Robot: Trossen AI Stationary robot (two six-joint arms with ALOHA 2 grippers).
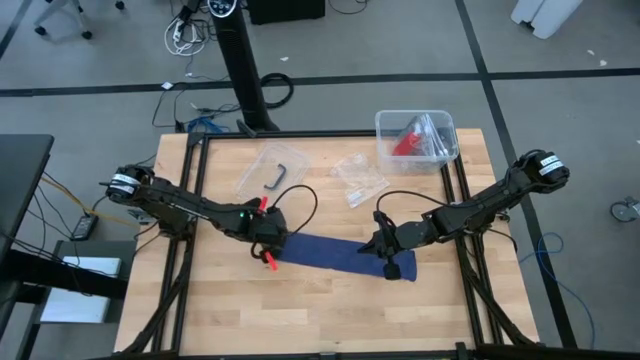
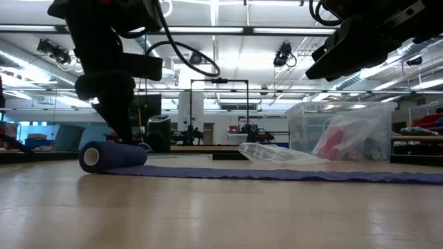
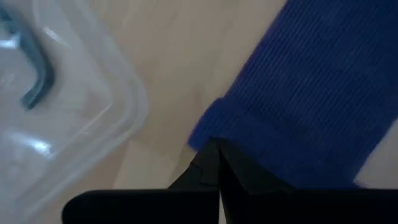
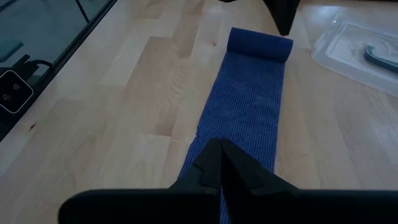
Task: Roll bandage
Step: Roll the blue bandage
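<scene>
Now the bandage (image 1: 345,255) lies flat across the middle of the frame, its left end already a small roll. The closed left end effector (image 1: 272,240) nudges that roll along, gripping nothing, while the shut right end effector (image 1: 388,262) hovers still above the far tail.

Bandage (image 1: 335,255) lies on table (image 1: 330,310), between both end effectors.

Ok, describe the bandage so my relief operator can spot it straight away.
On the wooden table, look between the two arms near the middle. The bandage is a dark navy fabric strip lying flat, rolled up at its left-arm end. Its neighbours are clear plastic: a lid, a bag and a bin.
</scene>
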